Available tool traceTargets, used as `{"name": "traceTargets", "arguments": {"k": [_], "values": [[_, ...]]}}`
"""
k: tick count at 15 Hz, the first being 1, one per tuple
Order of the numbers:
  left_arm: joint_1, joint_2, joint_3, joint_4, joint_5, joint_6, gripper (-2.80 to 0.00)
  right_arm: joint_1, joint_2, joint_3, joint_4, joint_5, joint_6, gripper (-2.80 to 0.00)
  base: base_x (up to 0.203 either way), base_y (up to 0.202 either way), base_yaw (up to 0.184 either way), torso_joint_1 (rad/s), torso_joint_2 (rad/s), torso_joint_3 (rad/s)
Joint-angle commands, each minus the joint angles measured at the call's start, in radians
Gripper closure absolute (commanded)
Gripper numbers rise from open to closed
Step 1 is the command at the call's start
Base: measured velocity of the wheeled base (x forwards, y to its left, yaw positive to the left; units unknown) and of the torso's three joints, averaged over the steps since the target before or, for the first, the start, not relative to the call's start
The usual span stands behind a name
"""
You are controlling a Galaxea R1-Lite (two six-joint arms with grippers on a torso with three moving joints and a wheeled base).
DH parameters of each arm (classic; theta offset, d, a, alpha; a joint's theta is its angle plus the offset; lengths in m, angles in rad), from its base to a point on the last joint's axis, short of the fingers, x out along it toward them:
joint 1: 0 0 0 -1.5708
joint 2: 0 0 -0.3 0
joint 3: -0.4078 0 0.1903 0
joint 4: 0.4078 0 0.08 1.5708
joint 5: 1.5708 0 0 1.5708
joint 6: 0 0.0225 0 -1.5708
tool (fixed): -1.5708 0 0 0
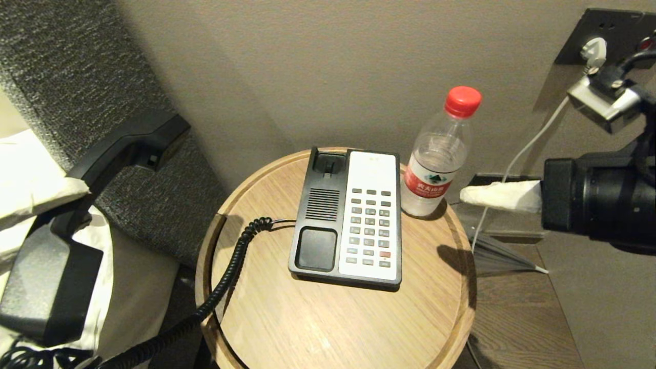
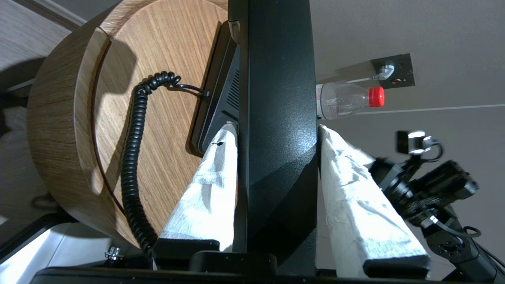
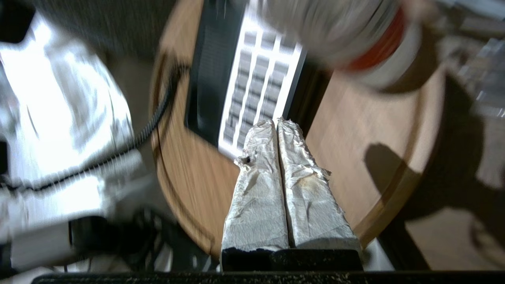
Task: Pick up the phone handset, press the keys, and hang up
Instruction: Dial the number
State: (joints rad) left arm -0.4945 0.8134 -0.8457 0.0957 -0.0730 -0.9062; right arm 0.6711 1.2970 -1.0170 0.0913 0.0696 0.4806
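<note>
Left gripper [image 2: 276, 157] was clamped on the phone handset [image 2: 276, 98], one wrapped finger on each flat side, holding it lifted well off to the left of the table, near the pillow [image 1: 31, 184]. The coiled cord [image 1: 225, 277] trailed from it across the table edge to the phone base [image 1: 348, 215].

Right gripper [image 3: 277, 126] had its fingers pressed together, nothing held, and hung just right of the table, tips beside the water bottle [image 1: 441, 159] in the head view. Wrist view was motion-blurred, so exact tip height over the table was hard to call; it probably sat above the near edge, pointing toward the keypad [image 1: 370, 220].

Step in hand, by my reading: bringing the shut right tips to the keys. To do it well: pass in front of the bottle, not through it, come down near vertical on one key, press lightly so the base does not slide. Keep the left grip steady and the cord slack so the base is not tugged.

Beyond the pincers: round wooden table [image 1: 307, 323] with raised rim. Further back a plain beige wall, a dark textured headboard [image 1: 77, 77] on the left, and a wall socket [image 1: 605, 36] with a white plug and cable on the right.
</note>
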Motion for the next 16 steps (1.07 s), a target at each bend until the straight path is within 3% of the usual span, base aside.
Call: {"name": "traceTargets", "arguments": {"k": [1,16], "values": [[0.000,0.000,0.002,0.001,-0.001,-0.005,0.00,0.048,0.028,0.010,0.020,0.003,0.004,0.00,0.000,0.000,0.000,0.000,0.00,0.000],[-0.001,-0.010,0.011,0.001,-0.001,-0.003,0.00,0.074,0.237,-0.069,-0.058,-0.071,-0.071,0.00,0.000,0.000,0.000,0.000,0.00,0.000]]}}
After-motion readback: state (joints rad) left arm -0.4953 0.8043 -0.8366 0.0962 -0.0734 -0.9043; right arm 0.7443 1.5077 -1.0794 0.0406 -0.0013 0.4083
